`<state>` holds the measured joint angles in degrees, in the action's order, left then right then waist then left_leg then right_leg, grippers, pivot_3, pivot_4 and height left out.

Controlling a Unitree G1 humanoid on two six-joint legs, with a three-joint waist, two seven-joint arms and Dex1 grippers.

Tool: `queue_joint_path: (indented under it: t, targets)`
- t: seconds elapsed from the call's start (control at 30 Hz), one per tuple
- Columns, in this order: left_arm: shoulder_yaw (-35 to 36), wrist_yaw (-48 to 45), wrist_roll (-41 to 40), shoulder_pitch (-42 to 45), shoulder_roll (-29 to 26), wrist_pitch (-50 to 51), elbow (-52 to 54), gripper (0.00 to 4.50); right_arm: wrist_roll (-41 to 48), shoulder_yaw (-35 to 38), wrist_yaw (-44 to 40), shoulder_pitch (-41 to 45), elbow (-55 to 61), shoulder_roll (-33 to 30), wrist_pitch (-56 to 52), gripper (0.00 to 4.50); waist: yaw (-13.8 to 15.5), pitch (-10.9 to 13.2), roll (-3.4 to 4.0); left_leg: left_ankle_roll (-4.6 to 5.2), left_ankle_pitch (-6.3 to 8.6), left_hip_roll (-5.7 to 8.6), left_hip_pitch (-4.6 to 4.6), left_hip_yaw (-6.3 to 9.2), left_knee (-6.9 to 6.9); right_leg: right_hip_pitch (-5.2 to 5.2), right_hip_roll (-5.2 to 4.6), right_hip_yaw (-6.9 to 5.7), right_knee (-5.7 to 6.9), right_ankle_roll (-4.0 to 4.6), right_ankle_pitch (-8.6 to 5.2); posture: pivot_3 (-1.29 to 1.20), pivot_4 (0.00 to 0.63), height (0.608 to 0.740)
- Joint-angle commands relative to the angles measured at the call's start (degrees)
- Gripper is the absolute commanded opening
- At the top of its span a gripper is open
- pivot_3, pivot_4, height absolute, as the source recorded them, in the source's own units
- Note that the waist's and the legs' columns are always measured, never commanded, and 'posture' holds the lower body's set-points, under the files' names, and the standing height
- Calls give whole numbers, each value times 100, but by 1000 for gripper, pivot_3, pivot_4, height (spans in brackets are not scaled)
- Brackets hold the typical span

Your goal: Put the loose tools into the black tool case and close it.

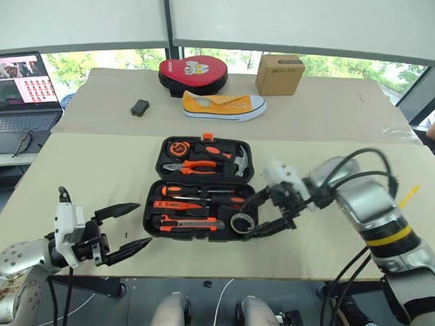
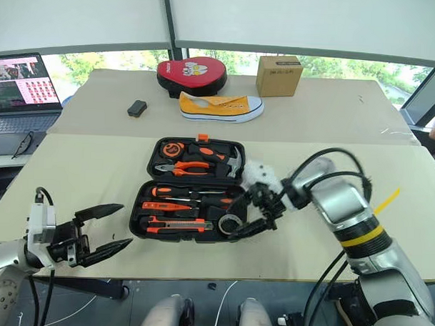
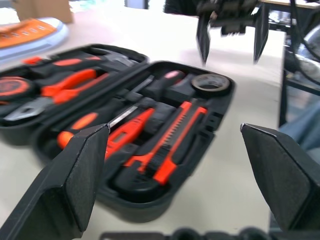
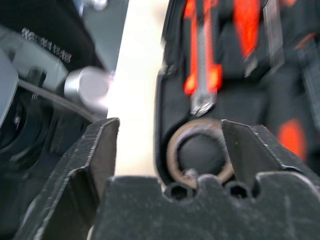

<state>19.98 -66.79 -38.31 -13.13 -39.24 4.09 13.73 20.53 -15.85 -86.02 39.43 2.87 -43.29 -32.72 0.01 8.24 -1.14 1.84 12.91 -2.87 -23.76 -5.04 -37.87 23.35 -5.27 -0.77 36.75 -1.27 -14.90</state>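
Note:
The black tool case (image 1: 148,216) lies open in the middle of the near table. In its front half sit a long screwdriver (image 1: 202,192), a small orange tester screwdriver (image 1: 177,204), a utility knife (image 1: 190,223) and a dark tape roll (image 1: 241,222) at the right corner. My right gripper (image 1: 248,220) hangs open just over the tape roll (image 4: 172,150), one finger outside the case wall, holding nothing. My left gripper (image 1: 144,223) is open and empty, close to the case's left front corner, pointing across it (image 3: 174,127).
Pliers (image 1: 192,166) and a hammer (image 1: 239,160) sit in the lid half. On the far table are a red-and-black round pad (image 1: 193,73), a yellow shoe (image 1: 223,104), a cardboard box (image 1: 279,73) and a small black box (image 1: 139,107). A laptop (image 1: 20,84) stands at the left.

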Motion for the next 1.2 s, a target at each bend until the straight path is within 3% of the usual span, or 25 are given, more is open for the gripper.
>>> queue_joint_path:
  t: [0.03, 0.07, 0.17, 0.43, 0.5, 0.7, 0.8, 0.97, 1.2]
  targets:
    - [168, 300, -61, 197, -6, 175, 1, 4500, 377, 784, 81, -466, -82, 97, 741, 3654, 18, -1, -8, 0, 0, 0, 0, 0, 0, -2, 0, -1, -1, 0, 0, 0, 150, 740]
    - [210, 491, -8, 304, -21, 283, -166, 4500, 384, 970, 198, -571, -261, 158, 934, 3654, 19, -1, -8, 0, 0, 1, 0, 0, 0, -4, 1, 0, -1, 0, 0, 0, 150, 740]
    - [257, 1113, 307, 705, -19, 470, -714, 3782, -156, 1149, 761, -665, -1098, 253, 1800, 2937, 23, -1, -8, -3, -3, 2, 8, -1, -1, -7, 6, 3, 5, -2, 2, 0, 150, 740]
    - [-365, 2799, 1505, 2339, 452, 706, -2040, 812, -1706, 812, 2801, -142, -3107, 1087, 3709, 225, -10, 3, -15, -13, -9, 7, 17, -11, 0, -8, 13, 6, 17, -2, 2, 0, 150, 740]
    - [-662, 2863, 1692, 2671, 641, 750, -2229, 128, -1865, 701, 2940, -10, -3432, 1344, 3963, 0, -22, 3, -16, -16, -11, 11, 20, -13, 0, -10, 11, 8, 20, -3, 3, 0, 150, 740]
    - [-1282, 2668, 2020, 3071, 715, 1029, -2413, 128, -1826, 559, 2637, 116, -3672, 1673, 4241, 0, -76, 4, -19, -19, -12, 8, -3, -15, 0, 1, 11, 7, 23, -6, 4, 0, 150, 740]
    - [-1503, 2373, 1996, 3072, 726, 1146, -2341, 128, -1627, 533, 2287, -140, -3177, 1664, 3940, 0, -78, 4, -18, -18, -12, 7, 1, -14, 0, 1, 11, 6, 18, -6, 4, 0, 150, 740]
    - [-1792, 1760, 1727, 2867, 820, 1306, -1748, 128, -1445, 690, 2230, -803, -2187, 1341, 3398, 0, -45, 4, -18, -16, -10, 3, 0, -7, 1, -1, 6, 4, 19, -8, 3, 0, 150, 740]
    - [-1978, 1826, 1823, 2369, 714, 1838, -800, 128, -1196, 1019, 2315, -1702, -930, 778, 2563, 0, 35, 4, -18, -6, -4, 8, -1, -7, 1, -8, -5, 7, 1, -13, 2, 0, 150, 740]
